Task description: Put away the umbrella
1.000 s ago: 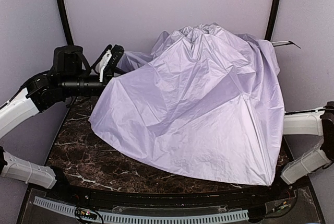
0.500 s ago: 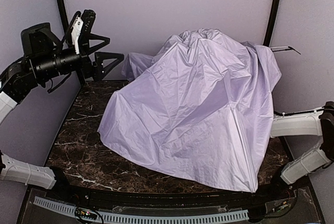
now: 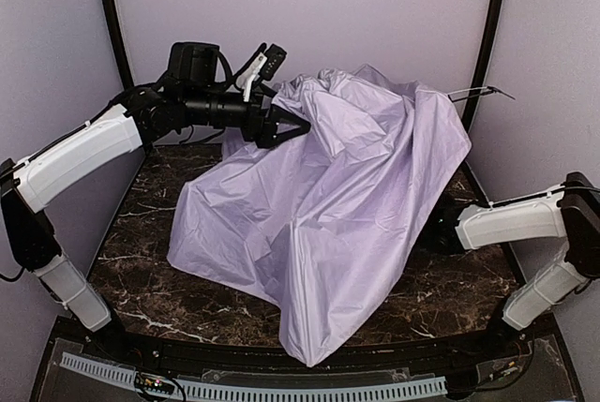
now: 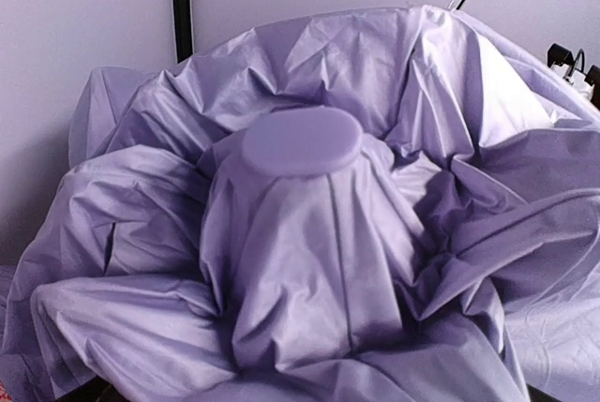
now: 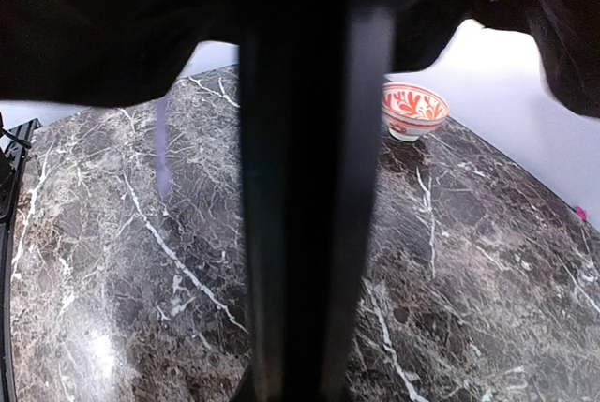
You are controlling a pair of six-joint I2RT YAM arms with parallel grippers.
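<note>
While the umbrella point(image 3: 347, 196) sat wider a second ago, the top view shows it sagging smaller on the surface point(image 3: 141, 261), so folding has begun. The left pincer point(image 3: 279, 93) is back at its top, wide open, holding nothing. The right pincer hides under it. Left wrist: just the cap point(image 4: 302, 140) and folds. Right wrist: a dark blur point(image 5: 309, 186) blocks the view, so I cannot tell its grip.

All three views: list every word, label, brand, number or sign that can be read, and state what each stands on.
No readable text in any view.
The umbrella fabric is plain, with no print.
The bowl bears only a red leaf-like pattern, no letters.
The white toothed strip at the table's near edge shows no legible marks.
</note>
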